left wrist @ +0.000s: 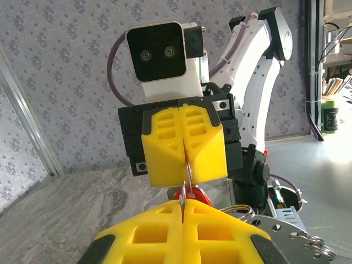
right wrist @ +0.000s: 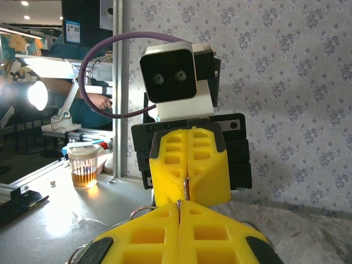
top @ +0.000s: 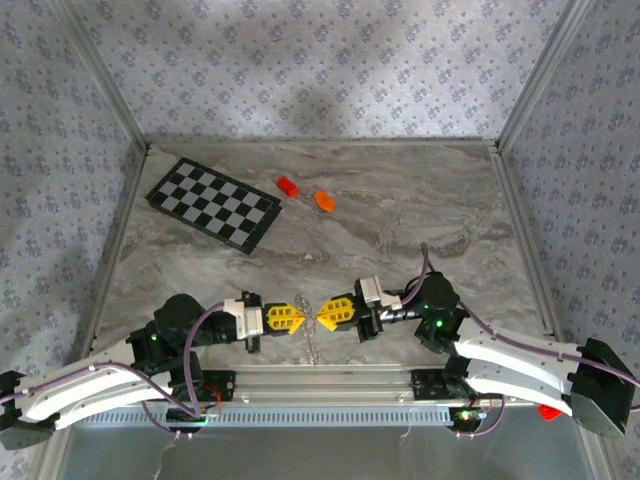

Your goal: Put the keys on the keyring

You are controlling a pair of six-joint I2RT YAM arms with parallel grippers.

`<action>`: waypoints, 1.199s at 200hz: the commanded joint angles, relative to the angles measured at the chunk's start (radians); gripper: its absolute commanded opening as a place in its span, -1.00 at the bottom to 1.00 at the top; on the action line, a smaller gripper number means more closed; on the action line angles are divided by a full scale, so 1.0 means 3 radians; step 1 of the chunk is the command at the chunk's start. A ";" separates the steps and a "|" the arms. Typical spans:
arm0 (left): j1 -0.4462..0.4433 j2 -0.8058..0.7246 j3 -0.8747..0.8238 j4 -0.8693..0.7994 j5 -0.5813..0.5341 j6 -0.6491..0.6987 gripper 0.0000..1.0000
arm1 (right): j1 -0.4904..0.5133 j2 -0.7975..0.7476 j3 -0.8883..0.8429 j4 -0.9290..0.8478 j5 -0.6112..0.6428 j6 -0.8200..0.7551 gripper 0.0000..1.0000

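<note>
My two grippers meet tip to tip near the table's front edge, the left gripper (top: 296, 316) facing the right gripper (top: 322, 315). In the left wrist view my own yellow fingers (left wrist: 182, 204) are shut on a thin silvery piece of the keyring (left wrist: 183, 199). The right gripper (left wrist: 185, 177) opposite is shut on another thin silvery strand (left wrist: 188, 168), which runs down into the hole of a red key head (left wrist: 193, 193) hanging between the tips. In the right wrist view my own tips (right wrist: 179, 204) pinch thin metal, and so do the left gripper's tips (right wrist: 187, 190). A chain-like strand (top: 313, 345) dangles below.
A checkered board (top: 213, 204) lies at the back left. A red toy brick (top: 288, 186) and an orange block (top: 325, 200) sit beside it. Patterned walls with metal posts close in the table, and a metal rail (top: 320, 380) runs along the front.
</note>
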 commanded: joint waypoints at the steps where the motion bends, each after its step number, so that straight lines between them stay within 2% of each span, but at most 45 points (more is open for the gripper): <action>1: -0.0017 -0.0032 0.0067 0.0105 -0.0012 0.0038 -1.00 | 0.0030 -0.0004 0.0090 0.0073 -0.0032 0.0037 -1.00; 79: -0.0017 -0.0045 0.0055 0.0099 -0.0016 0.0028 -1.00 | 0.0019 -0.0097 0.0002 0.0110 0.0146 -0.0004 -1.00; 240: -0.0017 -0.0014 0.0052 0.0125 -0.0012 0.0024 -1.00 | 0.0055 0.0008 0.0104 0.0039 -0.0037 -0.0024 -1.00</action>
